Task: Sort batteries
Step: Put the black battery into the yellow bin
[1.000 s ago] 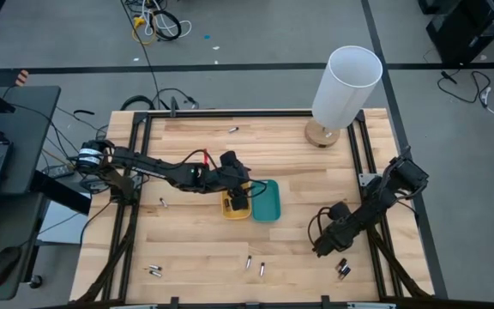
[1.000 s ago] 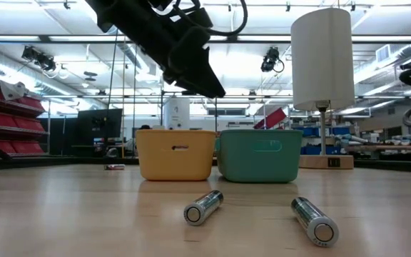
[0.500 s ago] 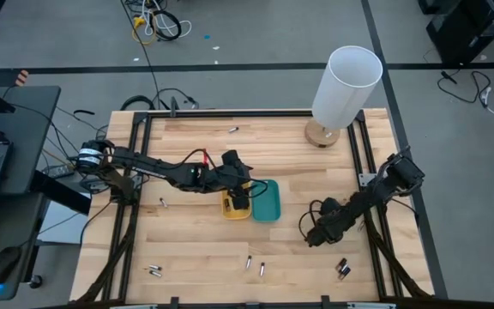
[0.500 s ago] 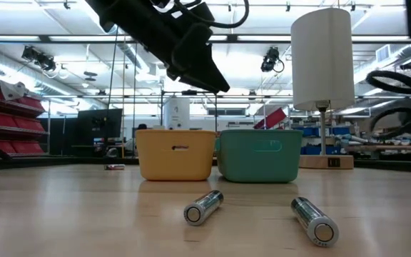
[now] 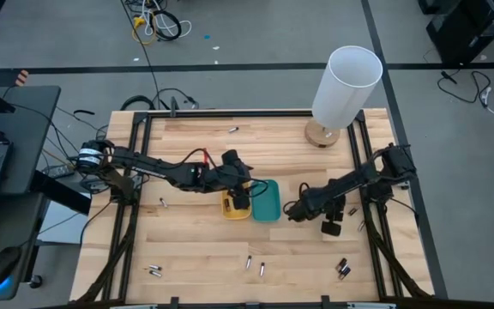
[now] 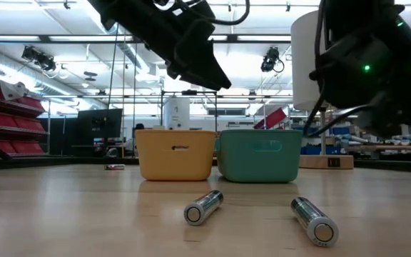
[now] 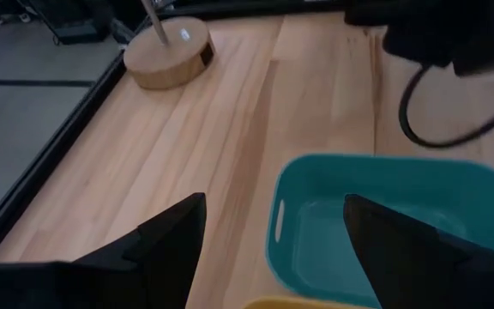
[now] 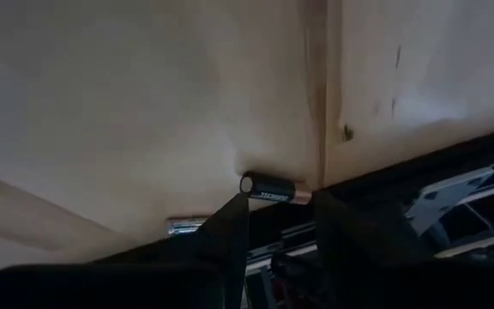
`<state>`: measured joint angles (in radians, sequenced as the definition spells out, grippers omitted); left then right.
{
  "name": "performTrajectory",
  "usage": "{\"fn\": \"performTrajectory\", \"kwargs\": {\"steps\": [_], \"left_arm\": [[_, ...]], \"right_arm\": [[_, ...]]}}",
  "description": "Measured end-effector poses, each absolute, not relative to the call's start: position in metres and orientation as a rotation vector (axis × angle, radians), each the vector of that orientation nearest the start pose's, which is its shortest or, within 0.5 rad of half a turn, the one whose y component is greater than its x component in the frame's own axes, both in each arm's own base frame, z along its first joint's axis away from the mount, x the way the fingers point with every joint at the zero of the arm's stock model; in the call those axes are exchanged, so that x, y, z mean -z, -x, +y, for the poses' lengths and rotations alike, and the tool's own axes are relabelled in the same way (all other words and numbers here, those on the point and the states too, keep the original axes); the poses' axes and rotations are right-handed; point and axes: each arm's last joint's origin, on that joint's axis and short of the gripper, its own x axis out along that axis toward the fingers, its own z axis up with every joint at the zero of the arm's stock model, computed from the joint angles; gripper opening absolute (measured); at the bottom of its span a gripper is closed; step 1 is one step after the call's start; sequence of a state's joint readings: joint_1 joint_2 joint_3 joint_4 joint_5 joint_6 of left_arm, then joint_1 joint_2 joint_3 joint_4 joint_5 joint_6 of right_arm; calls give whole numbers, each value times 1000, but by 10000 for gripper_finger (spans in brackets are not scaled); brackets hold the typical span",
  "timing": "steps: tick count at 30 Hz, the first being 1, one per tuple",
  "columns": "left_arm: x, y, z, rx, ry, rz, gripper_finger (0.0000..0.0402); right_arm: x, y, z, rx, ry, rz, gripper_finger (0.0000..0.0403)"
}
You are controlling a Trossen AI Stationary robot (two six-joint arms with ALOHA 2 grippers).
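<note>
Several small batteries lie on their sides on the wooden table: one near the far edge [image 5: 234,130], one by the left rail [image 5: 162,202], and small groups along the near edge [image 5: 153,270] [image 5: 255,265] [image 5: 343,269]; two of them show close up in the low view [image 6: 204,207] [image 6: 312,220]. The yellow tray [image 5: 232,206] and teal tray [image 5: 267,201] stand side by side mid-table. My left gripper [image 7: 273,202] hovers open above the two trays. My right gripper [image 5: 292,210] is just right of the teal tray, part open and empty. A dark, copper-ended battery [image 8: 274,190] lies on the table beyond its two fingertips [image 8: 237,210]. The battery lies crosswise, showing in the gap between the fingers. It is near the right rail.
A lamp with a tall white shade [image 5: 347,79] and a round wooden base [image 5: 320,135] stands at the far right corner. Black rails [image 5: 135,172] frame the table. Bare wood lies between the trays and the near-edge batteries.
My right gripper has travelled from the near right part of the table up and toward the left and far side, ending beside the teal tray with nothing in its fingers. My left arm has stayed above the trays.
</note>
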<state>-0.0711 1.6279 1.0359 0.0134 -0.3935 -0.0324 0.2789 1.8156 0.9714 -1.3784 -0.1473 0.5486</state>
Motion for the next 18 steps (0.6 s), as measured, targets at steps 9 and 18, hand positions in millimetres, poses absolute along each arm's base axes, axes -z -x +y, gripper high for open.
{"fn": "performTrajectory", "kwargs": {"steps": [9, 18], "left_arm": [[-223, -347, -14, -320, -118, 628, 291], [-222, -347, -14, -319, -123, 637, 291]], "right_arm": [[-154, -218, 66, 676, -162, 2062, 139], [-209, -183, 92, 735, -311, 1746, 137]]}}
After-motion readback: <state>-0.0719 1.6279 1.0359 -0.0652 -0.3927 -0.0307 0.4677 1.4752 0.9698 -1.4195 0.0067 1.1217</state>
